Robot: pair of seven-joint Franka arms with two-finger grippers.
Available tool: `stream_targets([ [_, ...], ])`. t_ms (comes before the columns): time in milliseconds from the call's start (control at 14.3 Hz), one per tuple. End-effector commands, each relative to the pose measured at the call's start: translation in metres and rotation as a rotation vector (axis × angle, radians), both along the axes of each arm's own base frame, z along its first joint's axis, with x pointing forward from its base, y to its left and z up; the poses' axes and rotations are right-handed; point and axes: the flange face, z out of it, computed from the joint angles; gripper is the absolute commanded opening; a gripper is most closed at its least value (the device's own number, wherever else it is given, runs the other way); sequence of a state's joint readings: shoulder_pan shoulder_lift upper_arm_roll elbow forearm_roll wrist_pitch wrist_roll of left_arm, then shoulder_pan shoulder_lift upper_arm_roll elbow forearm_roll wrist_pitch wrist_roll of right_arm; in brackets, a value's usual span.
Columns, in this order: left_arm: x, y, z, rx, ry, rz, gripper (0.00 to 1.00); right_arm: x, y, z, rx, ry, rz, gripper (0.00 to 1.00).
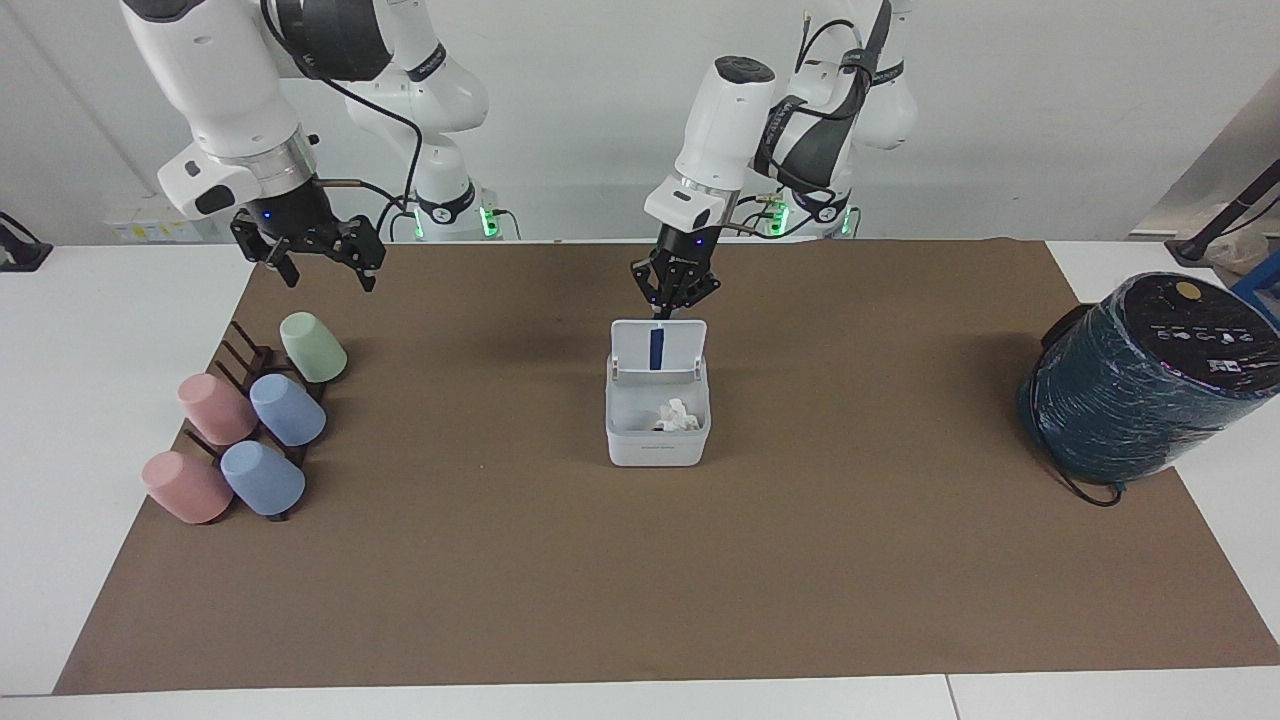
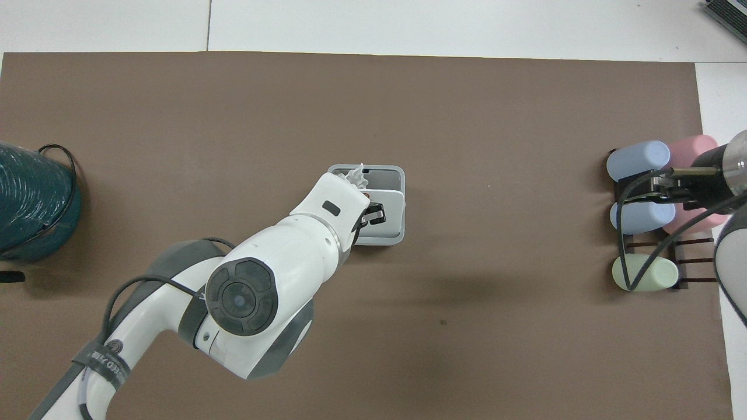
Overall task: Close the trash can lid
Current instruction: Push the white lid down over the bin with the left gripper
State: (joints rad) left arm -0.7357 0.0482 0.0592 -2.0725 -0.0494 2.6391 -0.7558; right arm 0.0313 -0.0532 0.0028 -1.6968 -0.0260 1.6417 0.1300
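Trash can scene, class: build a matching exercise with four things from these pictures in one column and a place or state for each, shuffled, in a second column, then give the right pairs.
Column one:
1. lid
2. left gripper
3. right gripper
4. crumpled tissue

Column two:
A. waiting over the cup rack
B. lying inside the trash can
C. standing open, blue stripe showing
D. just above the top edge of the raised lid

Right pairs: 1-C, 2-D, 3-A, 4-B
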Motion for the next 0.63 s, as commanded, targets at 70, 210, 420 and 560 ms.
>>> stream_targets([
  [70, 0.030, -0.003, -0.005, -0.032, -0.026, 0.037, 0.02, -0.003, 0.000, 0.002, 0.016, 0.008, 0.010, 1.00],
  [210, 0.039, 0.000, -0.015, -0.029, -0.028, 0.047, 0.02, -0.003, -0.001, 0.002, 0.016, 0.008, 0.010, 1.00],
  [420, 0.053, -0.011, -0.035, -0.031, -0.036, 0.052, 0.02, -0.003, -0.001, 0.002, 0.016, 0.008, 0.010, 1.00],
  [560, 0.063, -0.020, -0.052, -0.020, -0.026, 0.053, 0.02, -0.003, -0.001, 0.002, 0.016, 0.008, 0.010, 1.00],
])
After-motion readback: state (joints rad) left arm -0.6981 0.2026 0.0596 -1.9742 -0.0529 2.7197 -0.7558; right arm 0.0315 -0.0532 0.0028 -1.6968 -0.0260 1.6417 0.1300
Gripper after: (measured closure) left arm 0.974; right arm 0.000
